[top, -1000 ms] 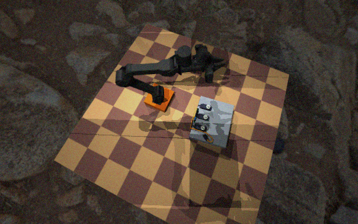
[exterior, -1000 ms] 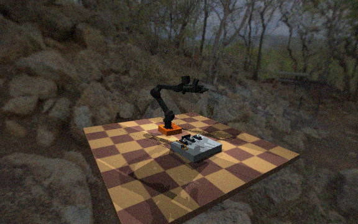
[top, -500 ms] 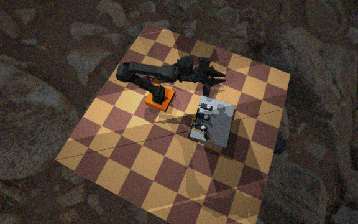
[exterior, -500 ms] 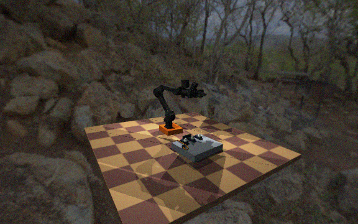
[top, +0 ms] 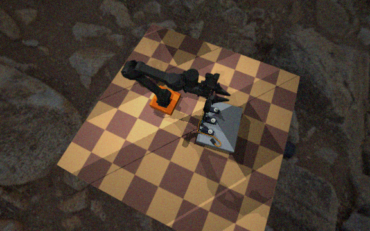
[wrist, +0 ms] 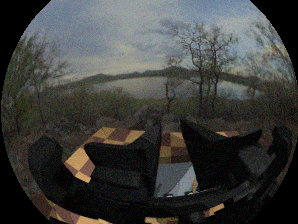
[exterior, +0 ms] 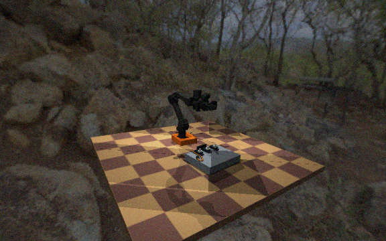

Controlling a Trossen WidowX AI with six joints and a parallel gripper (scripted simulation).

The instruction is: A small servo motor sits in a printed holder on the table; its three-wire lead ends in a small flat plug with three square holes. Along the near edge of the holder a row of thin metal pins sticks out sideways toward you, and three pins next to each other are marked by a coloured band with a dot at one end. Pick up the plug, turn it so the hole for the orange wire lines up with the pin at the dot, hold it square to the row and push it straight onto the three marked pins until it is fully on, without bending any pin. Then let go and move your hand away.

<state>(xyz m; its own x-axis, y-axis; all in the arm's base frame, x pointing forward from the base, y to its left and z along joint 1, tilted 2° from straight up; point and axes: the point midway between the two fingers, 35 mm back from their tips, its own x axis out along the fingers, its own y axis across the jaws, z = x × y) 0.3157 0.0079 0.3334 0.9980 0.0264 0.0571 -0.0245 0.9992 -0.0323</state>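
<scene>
The grey holder [top: 231, 120] [exterior: 224, 156] [wrist: 172, 179] lies on the table. Three dark servos with white hubs sit on it; the servo at the lead's end of the row [top: 210, 131] is one of them. An orange lead [top: 220, 141] [wrist: 194, 185] runs along the holder's edge and loops near a corner. The plug [top: 212, 140] looks like a small dark block on the holder top inside the loop. Pins, coloured band, dot and plug holes are too small to make out. My gripper [top: 229, 97] [wrist: 170, 122] is partly open and empty, raised above the table near the holder's far-from-plug end.
The checkered table [top: 159, 163] [exterior: 161, 201] carries the arm's orange base [top: 172, 109] [exterior: 190, 140], to the left of the holder in the top view. The servos stand up from the holder top, close to the plug and lead. Rocky ground surrounds the table.
</scene>
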